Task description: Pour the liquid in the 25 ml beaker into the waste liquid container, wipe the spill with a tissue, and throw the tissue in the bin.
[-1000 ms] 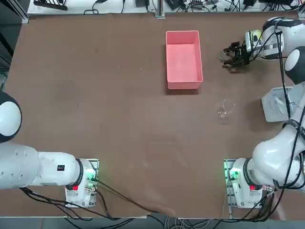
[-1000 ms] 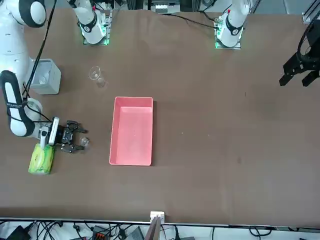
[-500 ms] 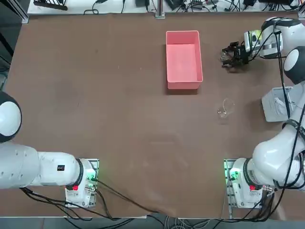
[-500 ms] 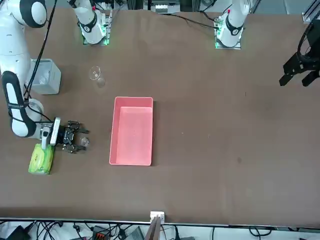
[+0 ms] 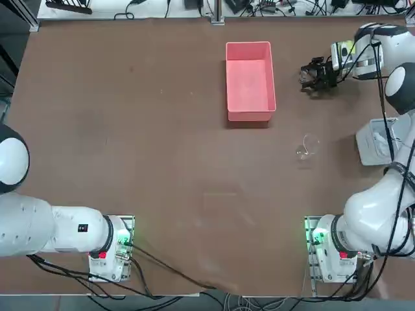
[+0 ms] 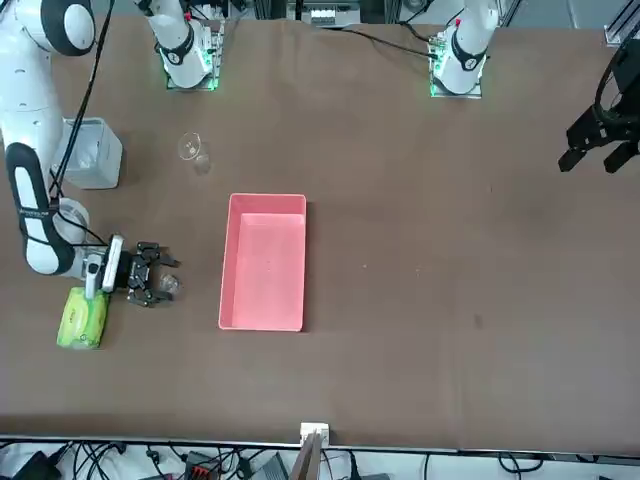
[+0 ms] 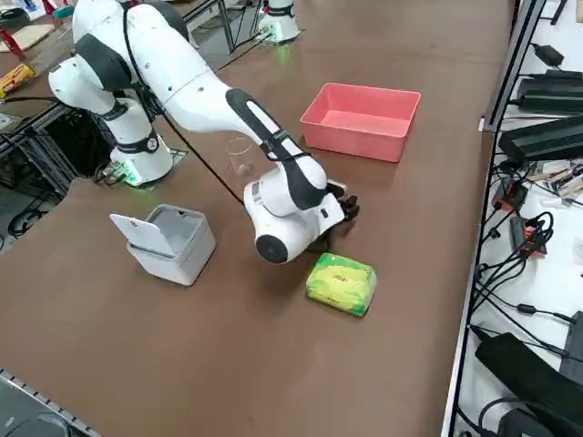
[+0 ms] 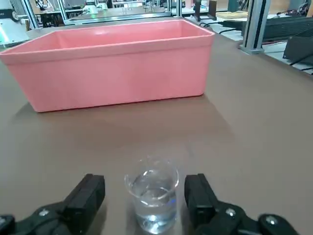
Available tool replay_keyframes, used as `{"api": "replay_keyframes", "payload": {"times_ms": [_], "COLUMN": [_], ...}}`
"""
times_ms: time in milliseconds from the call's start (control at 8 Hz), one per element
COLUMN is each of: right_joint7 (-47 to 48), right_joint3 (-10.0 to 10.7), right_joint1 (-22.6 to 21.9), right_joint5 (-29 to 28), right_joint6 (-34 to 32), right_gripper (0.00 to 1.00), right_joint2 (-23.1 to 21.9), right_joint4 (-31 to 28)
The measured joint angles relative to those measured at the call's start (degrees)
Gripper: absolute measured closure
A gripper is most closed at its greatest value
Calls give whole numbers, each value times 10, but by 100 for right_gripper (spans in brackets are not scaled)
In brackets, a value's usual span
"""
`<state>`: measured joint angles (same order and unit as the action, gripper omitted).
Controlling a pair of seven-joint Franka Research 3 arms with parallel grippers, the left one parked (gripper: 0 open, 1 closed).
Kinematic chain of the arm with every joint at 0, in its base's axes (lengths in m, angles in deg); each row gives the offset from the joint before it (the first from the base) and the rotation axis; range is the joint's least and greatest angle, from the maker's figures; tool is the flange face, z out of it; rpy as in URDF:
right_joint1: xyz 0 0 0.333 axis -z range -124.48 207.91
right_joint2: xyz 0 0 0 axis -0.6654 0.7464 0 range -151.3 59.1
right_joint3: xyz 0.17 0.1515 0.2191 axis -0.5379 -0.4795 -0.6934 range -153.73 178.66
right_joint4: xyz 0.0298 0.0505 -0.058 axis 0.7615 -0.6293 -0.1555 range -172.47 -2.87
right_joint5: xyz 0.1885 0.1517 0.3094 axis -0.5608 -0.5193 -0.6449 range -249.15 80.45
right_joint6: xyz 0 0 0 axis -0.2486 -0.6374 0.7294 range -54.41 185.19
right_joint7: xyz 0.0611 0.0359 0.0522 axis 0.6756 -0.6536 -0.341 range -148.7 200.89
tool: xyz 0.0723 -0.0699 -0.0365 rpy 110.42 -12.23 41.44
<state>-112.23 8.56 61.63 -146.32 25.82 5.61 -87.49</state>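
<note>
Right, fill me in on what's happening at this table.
The right gripper is low over the brown table, its open fingers on either side of the tiny clear glass beaker, which stands upright with liquid in it and is not yet gripped. Just ahead sits the rectangular pink plastic tray. A green tissue pack lies beside the arm, and a larger clear glass beaker and a pale grey square box stand further back.

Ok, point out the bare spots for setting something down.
Free: the broad tabletop left of the pink tray in the top view. Crowded: the right edge, where the right gripper, jaws open around the tiny beaker, green tissue pack, larger beaker and grey box cluster.
</note>
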Motion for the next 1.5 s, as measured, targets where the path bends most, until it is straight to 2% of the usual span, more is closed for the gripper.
{"api": "replay_keyframes", "payload": {"times_ms": [125,250,500,625,875,1000,1500], "right_joint7": [0,0,0,0,0,0,0], "right_joint3": [0,0,0,0,0,0,1], "right_joint1": [-2,-3,-4,-4,-5,-5,-5], "right_joint5": [-1,-1,-1,-1,-1,-1,-1], "right_joint6": [0,1,1,2,4,4,4], "right_gripper": [4,16,26,36,42,52,53], "right_joint2": [0,0,0,0,0,0,0], "right_joint4": [0,0,1,1,1,2,3]}}
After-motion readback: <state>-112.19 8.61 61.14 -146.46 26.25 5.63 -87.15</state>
